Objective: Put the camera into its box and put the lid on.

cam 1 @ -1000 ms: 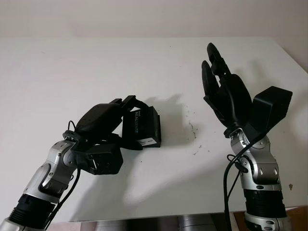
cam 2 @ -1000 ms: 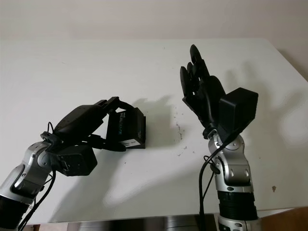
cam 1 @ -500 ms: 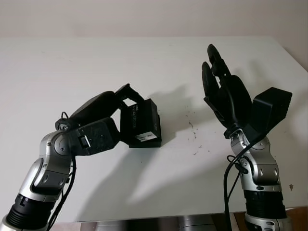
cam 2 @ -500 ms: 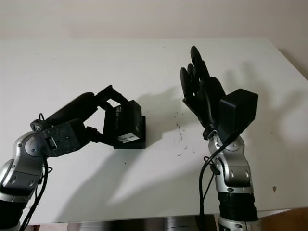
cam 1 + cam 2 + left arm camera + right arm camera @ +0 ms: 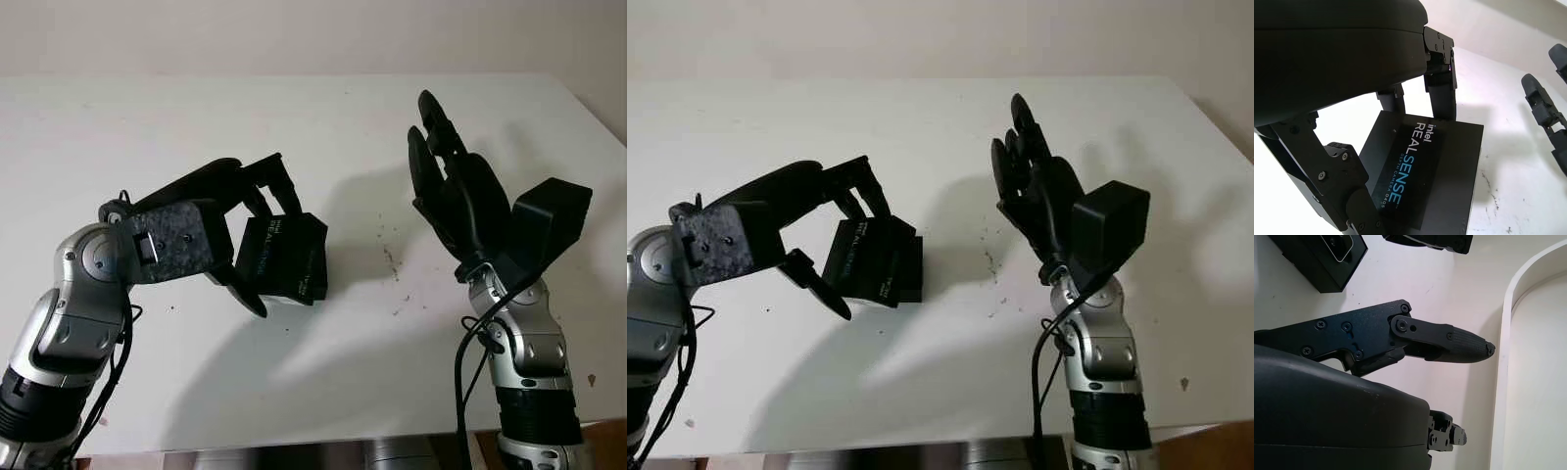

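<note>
One white table (image 5: 147,137), two hands, one black box (image 5: 284,257). Box is held above the table's middle, lid on, tilted. My left hand (image 5: 211,230) arches over it, fingers closed on it. My right hand (image 5: 456,191) is raised, open, well apart. Box looks stiff, light, smooth-sided; likely slippery, so grip opposite side walls.

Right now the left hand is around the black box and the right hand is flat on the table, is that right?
Not quite. The left hand is around the black box, but the right hand is raised above the table, open, as the left eye view shows.
</note>
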